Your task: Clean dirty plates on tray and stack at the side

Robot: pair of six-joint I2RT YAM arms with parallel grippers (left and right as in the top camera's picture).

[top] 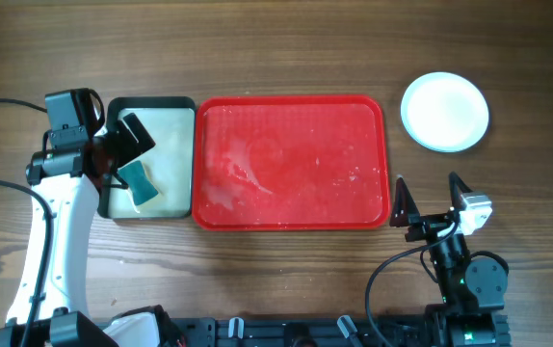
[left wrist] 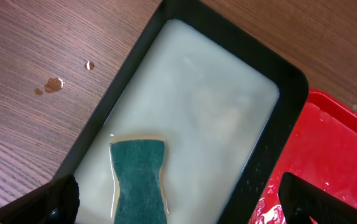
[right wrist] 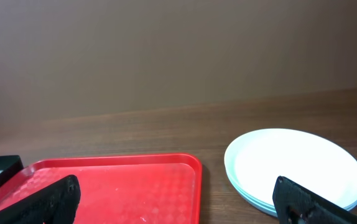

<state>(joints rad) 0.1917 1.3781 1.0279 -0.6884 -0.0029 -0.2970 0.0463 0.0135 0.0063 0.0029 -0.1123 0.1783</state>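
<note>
Left pincer [top: 124, 154] is hovering over the small black-rimmed rectangular tray [top: 151, 104], which is holding pale cloudy liquid. Its fingers are standing wide apart and gripping nothing. The teal-green waisted sponge [left wrist: 139, 179] is lying flat in that liquid at the robot-side end of the tray, below the gap between the fingers in the left wrist view. Right pincer [top: 428, 196] is also standing spread wide and gripping nothing, sitting over the brown wooden tabletop [top: 286, 48] just off the near right corner of the large red rectangular plastic tray [top: 291, 164]. The red tray is lying mid-tabletop, just beside the black-rimmed one, its surface showing wet streaks and pale specks. The stack of round shallow plates [top: 445, 112] is resting on the tabletop right of the red tray's far corner, apart from it: white plate on top, pale turquoise edges showing under it in the right wrist view. A few water drops [left wrist: 54, 84] are sitting on the wood beside the black-rimmed tray.
</note>
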